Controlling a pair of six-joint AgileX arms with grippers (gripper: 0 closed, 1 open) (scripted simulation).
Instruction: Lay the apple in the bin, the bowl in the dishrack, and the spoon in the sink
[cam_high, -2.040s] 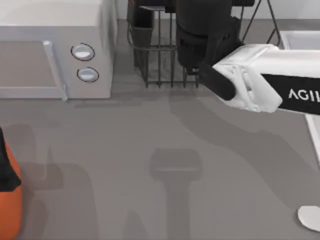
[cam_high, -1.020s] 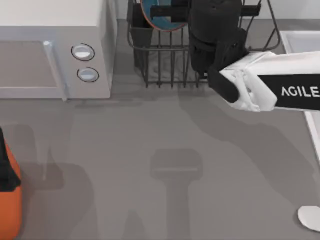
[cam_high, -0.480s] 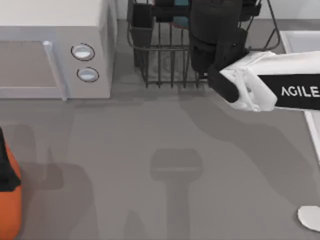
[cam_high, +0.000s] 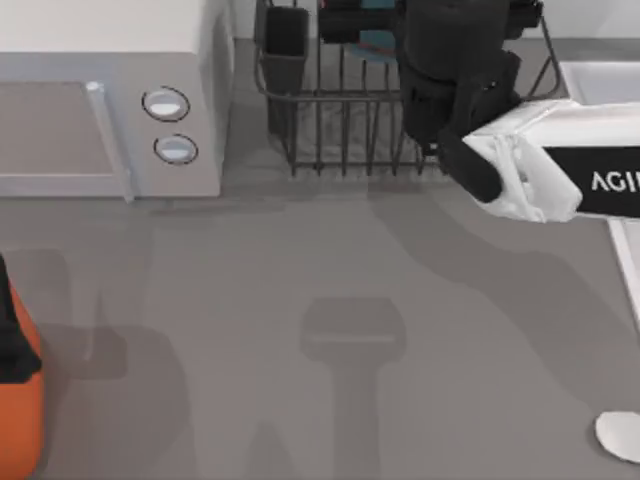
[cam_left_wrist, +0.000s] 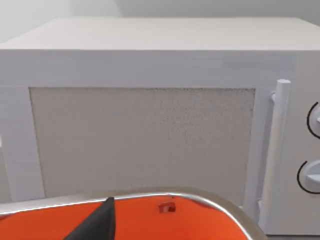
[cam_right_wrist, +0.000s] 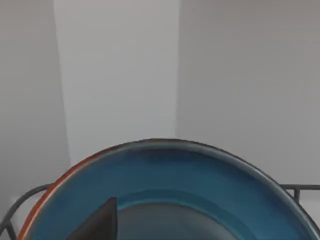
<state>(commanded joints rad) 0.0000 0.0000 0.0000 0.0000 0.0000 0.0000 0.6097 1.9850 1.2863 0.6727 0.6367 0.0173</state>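
Observation:
The teal-blue bowl (cam_right_wrist: 165, 175), with a reddish-brown edge, stands on its rim close in front of my right gripper (cam_right_wrist: 107, 220), which is open and has let go of it. From above, a sliver of the bowl (cam_high: 378, 40) shows inside the black wire dishrack (cam_high: 330, 130), beside my right arm's dark wrist (cam_high: 450, 70). The white spoon (cam_high: 620, 436) lies at the table's front right edge. Part of the sink (cam_high: 600, 75) rim shows at the right. My left gripper (cam_left_wrist: 100, 225) hangs over the orange bin (cam_left_wrist: 200, 225). A small red shape (cam_left_wrist: 166, 208) sits on the orange; I cannot tell if it is the apple.
A white microwave (cam_high: 100, 90) with two round knobs stands at the back left, just left of the dishrack's utensil cup (cam_high: 286, 45). The bin (cam_high: 15, 400) juts in at the front left edge. Open grey tabletop lies between bin and spoon.
My right arm has shifted to the right over the dishrack. The bowl, just a sliver beside the wrist a second ago, has moved right with it and still shows as a sliver.

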